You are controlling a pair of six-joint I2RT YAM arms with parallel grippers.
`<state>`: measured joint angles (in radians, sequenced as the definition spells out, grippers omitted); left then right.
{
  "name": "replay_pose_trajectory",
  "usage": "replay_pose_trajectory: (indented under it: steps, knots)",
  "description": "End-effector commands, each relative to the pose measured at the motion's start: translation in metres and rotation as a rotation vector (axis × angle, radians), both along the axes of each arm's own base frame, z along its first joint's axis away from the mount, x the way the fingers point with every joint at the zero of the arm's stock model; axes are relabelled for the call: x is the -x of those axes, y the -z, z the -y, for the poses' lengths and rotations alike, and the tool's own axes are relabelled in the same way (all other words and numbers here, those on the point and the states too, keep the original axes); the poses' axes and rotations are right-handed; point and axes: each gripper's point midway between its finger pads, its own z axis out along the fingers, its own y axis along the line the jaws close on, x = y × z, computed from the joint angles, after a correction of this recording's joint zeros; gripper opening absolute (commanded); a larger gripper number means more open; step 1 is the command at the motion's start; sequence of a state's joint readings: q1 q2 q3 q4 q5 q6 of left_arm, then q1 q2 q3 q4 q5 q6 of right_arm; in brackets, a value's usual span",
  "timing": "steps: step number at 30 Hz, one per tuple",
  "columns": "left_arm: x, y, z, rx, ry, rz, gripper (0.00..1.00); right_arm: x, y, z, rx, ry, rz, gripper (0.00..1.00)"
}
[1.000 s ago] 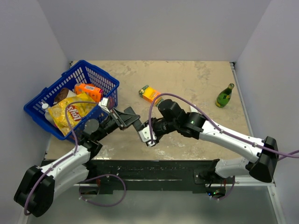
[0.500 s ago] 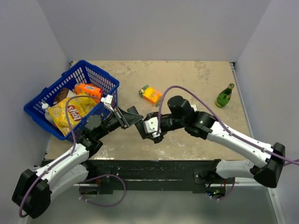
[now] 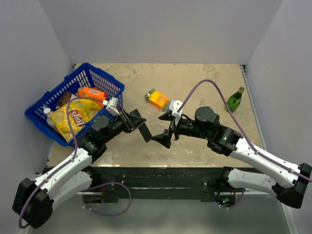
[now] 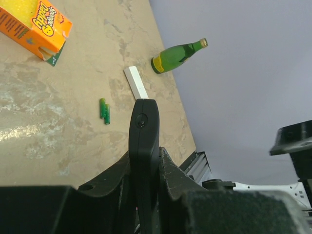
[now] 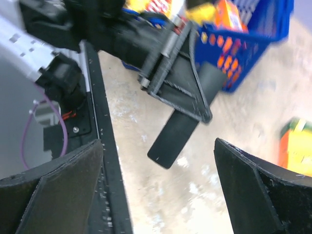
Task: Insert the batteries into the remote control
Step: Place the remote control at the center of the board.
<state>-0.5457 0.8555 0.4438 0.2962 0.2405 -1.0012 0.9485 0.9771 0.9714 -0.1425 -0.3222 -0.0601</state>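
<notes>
Remote control [image 4: 144, 126] aloft in left claw; batteries loose on desk

Slim flat black rectangular bar, clamped edge-on between pads of left claw [image 4: 145, 165]. Lifted clear of mottled beige desk [image 3: 204, 83], free end poking toward right claw [image 5: 158, 145]. Right claw spread wide, holding nothing, hovering just beside that free end. Pair of tiny dark-green cylindrical batteries [image 4: 104, 111] lying side by side, touching, on desk near thin white rectangular bar [image 4: 136, 83]; not visible from top camera. Can't tell which face carries battery bay, or whether cover is off; no small cover seen.

Likely failure points, judged from here:
- Knocking long overhang of remote control with a right finger on approach: could twist or slide it in left grip, maybe drop it to desk.
- Pinching both batteries at once, or flicking one away: round, tiny, touching each other, likely to roll.
- Closing on white bar by mistake: sits near batteries.
- Tipping standing green glass bottle [image 3: 235, 100] while swinging right claw back toward batteries: looks tall and narrow, easy to topple.
- Inserting with bay facing away or polarity reversed: unverifiable from these views.
</notes>
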Motion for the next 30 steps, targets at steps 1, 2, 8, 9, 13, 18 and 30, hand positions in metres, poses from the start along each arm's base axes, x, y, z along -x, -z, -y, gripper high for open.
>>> replay_pose_trajectory:
  steps: [1, 2, 8, 9, 13, 18, 30]
  knots:
    - [-0.007, -0.022, -0.002, 0.002, -0.032, 0.066, 0.0, -0.014, 0.023, -0.003, -0.072, 0.193, -0.263, 0.98]
    - [-0.008, -0.021, -0.002, 0.002, -0.037, 0.062, 0.0, -0.018, 0.029, -0.004, -0.065, 0.227, -0.278, 0.98]
    - [-0.012, -0.015, -0.003, -0.005, -0.052, 0.045, 0.0, -0.025, 0.067, -0.018, 0.004, 0.348, -0.367, 0.97]
    - [-0.013, -0.015, -0.003, -0.005, -0.054, 0.045, 0.0, -0.031, 0.07, -0.017, 0.01, 0.386, -0.359, 0.97]
    - [-0.014, -0.015, -0.001, 0.001, -0.055, 0.033, 0.0, -0.036, 0.082, -0.029, 0.038, 0.427, -0.363, 0.93]
    - [-0.015, -0.016, -0.002, 0.002, -0.063, 0.031, 0.0, -0.044, 0.105, -0.046, 0.082, 0.457, -0.363, 0.87]
    - [-0.012, -0.012, -0.004, 0.003, -0.074, 0.019, 0.0, -0.043, 0.098, -0.073, 0.061, 0.398, -0.344, 0.34]
